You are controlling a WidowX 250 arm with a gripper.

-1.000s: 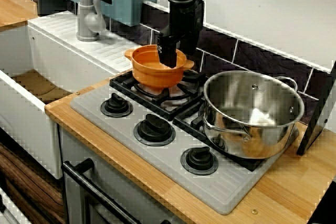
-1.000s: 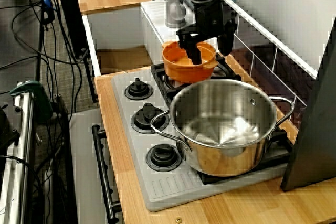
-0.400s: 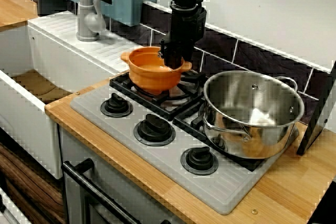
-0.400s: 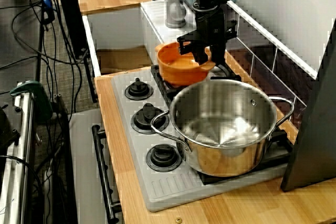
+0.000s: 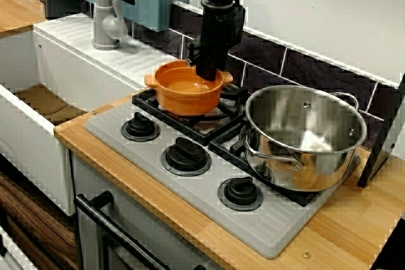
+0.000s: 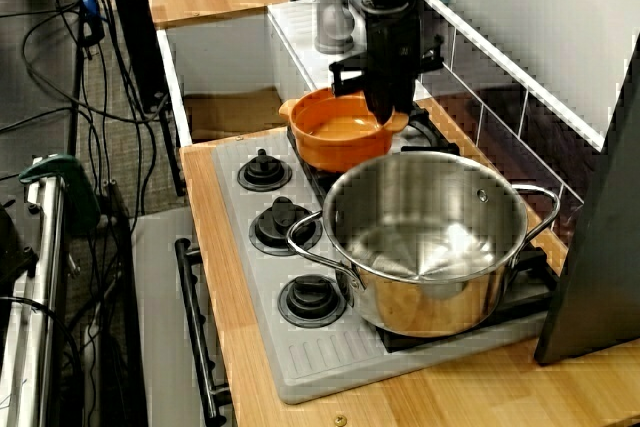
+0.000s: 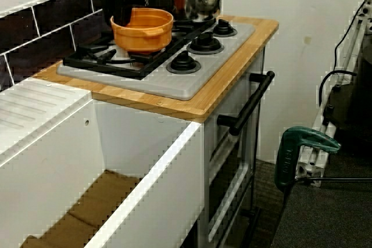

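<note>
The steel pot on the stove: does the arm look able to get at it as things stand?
Probably not yet: the jaws seem shut on the rim of the orange pot. Otherwise the steel pot stands near, with nothing between.

gripper [image 5: 207, 73] clamped on far rim of orange pot [image 5: 182, 93]; pot over far-left grate [image 5: 149, 98]; steel pot [image 5: 305, 136] just right

orange pot [image 5: 186, 90] | empty | upright, level | at rear burner grate
</note>
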